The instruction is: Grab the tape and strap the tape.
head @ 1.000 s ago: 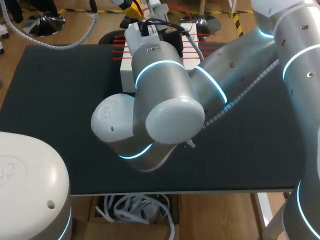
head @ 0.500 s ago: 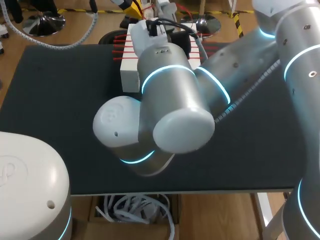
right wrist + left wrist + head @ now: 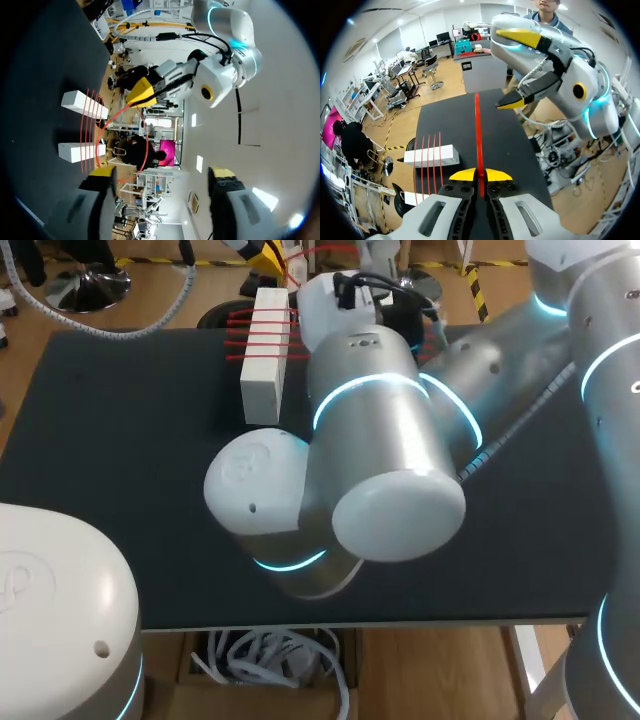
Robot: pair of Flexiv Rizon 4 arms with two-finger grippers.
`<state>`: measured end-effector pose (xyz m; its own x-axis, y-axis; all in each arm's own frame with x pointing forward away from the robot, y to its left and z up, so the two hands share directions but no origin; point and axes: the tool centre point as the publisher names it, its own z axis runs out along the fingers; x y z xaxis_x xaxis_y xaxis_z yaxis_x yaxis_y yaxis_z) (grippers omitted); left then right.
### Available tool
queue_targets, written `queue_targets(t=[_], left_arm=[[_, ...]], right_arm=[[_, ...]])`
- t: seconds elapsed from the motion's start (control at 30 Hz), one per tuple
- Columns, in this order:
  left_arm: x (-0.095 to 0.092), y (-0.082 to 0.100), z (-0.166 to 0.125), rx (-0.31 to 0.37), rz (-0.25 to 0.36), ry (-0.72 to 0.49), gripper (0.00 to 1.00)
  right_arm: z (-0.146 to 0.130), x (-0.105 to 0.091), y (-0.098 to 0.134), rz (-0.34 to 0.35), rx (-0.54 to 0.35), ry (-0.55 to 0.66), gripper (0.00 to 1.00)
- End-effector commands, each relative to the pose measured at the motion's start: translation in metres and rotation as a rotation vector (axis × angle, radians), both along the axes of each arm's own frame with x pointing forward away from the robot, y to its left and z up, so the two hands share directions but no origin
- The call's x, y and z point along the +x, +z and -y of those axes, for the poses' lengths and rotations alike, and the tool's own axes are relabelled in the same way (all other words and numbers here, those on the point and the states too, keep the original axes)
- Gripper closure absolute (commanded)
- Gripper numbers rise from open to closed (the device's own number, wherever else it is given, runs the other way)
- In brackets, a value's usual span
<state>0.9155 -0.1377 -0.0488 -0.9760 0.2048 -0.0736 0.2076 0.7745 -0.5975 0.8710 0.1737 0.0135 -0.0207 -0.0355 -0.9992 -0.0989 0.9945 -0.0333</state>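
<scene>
Tape pinched in left end effector, stretching ahead.

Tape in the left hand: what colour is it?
Red. The left wrist view shows the thin red tape best, pinched in the left hand.

Seen from above and behind, the head camera looks down on the dark surface, with the right arm looming close to the lens. The left wrist camera sights along its hand down the surface's length. The right wrist camera faces back past its own hand. All three views take in the white blocks crossed by red tape.
</scene>
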Motion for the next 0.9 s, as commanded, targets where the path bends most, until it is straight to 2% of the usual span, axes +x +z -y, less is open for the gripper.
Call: queue_targets(t=[0.03, 0.37, 0.7, 0.9], left_arm=[[-0.001, 0.001, 0.000, 0.003, 0.000, 0.001, 1.00], [-0.001, 0.001, 0.000, 0.003, 0.000, 0.001, 1.00], [-0.001, 0.001, 0.000, 0.003, 0.000, 0.001, 1.00], [-0.001, 0.001, 0.000, 0.003, 0.000, 0.001, 1.00]], right_arm=[[0.019, 0.005, 0.009, -0.013, -0.001, 0.008, 0.00], [0.051, 0.014, 0.024, 0.015, -0.005, -0.021, 0.00], [0.079, 0.026, 0.027, 0.017, -0.022, -0.052, 0.00], [0.082, 0.031, 0.027, 0.008, -0.016, -0.054, 0.00]])
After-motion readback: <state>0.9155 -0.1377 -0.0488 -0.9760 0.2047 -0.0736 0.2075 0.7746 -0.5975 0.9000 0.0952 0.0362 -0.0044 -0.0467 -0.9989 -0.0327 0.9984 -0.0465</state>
